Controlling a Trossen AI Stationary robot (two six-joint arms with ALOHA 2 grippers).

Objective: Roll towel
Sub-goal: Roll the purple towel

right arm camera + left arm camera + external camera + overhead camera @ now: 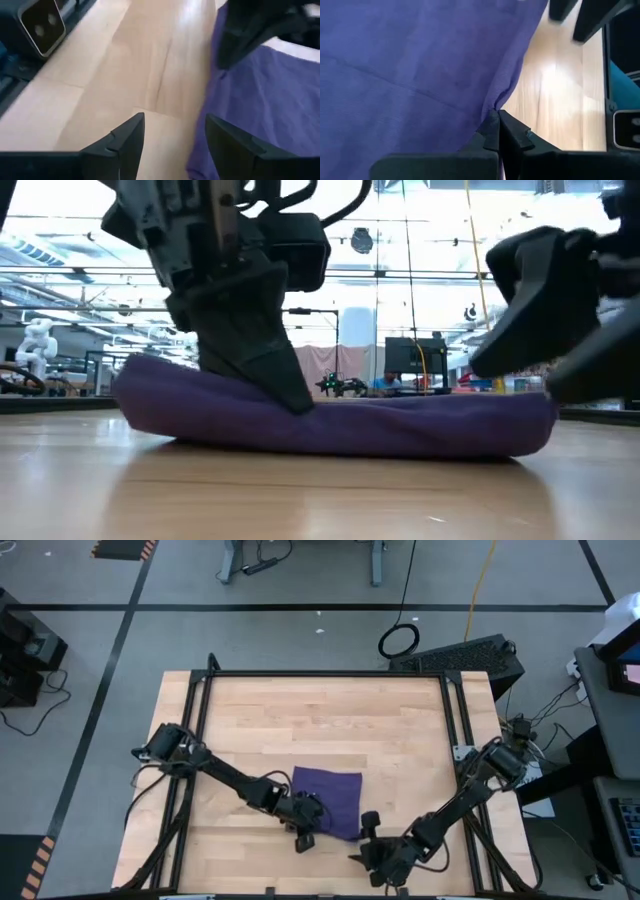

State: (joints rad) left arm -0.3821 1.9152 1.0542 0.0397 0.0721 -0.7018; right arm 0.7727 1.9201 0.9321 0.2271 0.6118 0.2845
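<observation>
Pinching the towel [410,75] edge, the left pincer [496,131] held alone; the right pincer [175,137] gaped empty beside it, so rolling risked skewing.

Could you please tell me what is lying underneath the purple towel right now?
Only the wooden table shows beneath the towel. The left pincer pinches its edge. Anything under its middle is covered.
</observation>
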